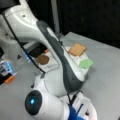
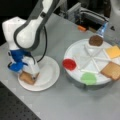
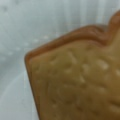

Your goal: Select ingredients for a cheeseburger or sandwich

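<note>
Pincer [image 2: 30, 72] is down at the small white plate [image 2: 51, 72], lower left of a front view, directly over a toast square [image 2: 27, 78] lying at that plate's left rim. Its white tip meets the toast; whether the fingers are closed on it or parted, cannot tell. Blue wrist section sits just above.

Wrist view: the toast square [image 3: 77, 82] fills most of the frame, tan face with a darker brown crust edge, white plate [image 3: 30, 27] behind it at upper left.

The sectioned white tray [image 2: 83, 58] sits on the grey counter [image 2: 62, 105] at right of the same front view, apart from the small plate. In its compartments: dark brown patty [image 2: 96, 40] at top, yellow cheese square [image 2: 113, 51] at right edge, second toast square [image 2: 112, 70] at lower right, green disc [image 2: 88, 78] at bottom, red disc [image 2: 69, 64] at left.

In a front view the arm hides most of the tray; the patty [image 1: 43, 59], toast [image 1: 77, 49] and a green piece [image 1: 86, 63] show beside it.
</note>
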Available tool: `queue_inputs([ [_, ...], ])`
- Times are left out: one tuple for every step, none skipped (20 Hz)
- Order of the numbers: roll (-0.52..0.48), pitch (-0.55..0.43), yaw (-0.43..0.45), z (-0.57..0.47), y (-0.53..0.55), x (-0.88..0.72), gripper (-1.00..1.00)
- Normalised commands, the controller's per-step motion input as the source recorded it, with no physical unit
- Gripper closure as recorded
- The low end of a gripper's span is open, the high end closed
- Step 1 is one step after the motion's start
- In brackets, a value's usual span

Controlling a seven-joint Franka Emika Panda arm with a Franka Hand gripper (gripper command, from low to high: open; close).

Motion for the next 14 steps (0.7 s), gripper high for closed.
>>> queue_inputs([
  [-0.490, -0.137, -0.263, -0.11, 0.68, -0.46, -1.00],
  [-0.433, -0.114, -0.211, -0.11, 0.63, -0.43, -1.00],
  [-0.387, -0.102, -0.178, -0.10, 0.55, -0.38, -1.00],
  [-0.340, -0.086, -0.144, -0.08, 0.47, -0.33, -1.00],
  [-0.301, -0.077, -0.123, -0.06, 0.38, -0.27, -1.00],
  [-0.268, -0.061, -0.097, -0.05, 0.29, -0.22, -1.00],
  [-0.237, -0.053, -0.082, -0.02, 0.21, -0.17, -1.00],
  [-0.208, -0.045, -0.071, 0.00, 0.14, -0.12, -1.00],
  [-0.183, -0.038, -0.062, 0.01, 0.08, -0.08, -1.00],
  [-0.163, -0.032, -0.053, 0.03, 0.04, -0.04, -1.00],
  [-0.146, -0.026, -0.045, 0.04, 0.02, -0.02, -1.00],
  [-0.155, 0.032, 0.047, 0.08, -0.02, -0.01, -1.00],
  [-0.150, 0.066, 0.089, 0.12, -0.06, -0.03, -1.00],
  [-0.153, 0.087, 0.117, 0.16, -0.10, -0.05, -1.00],
])
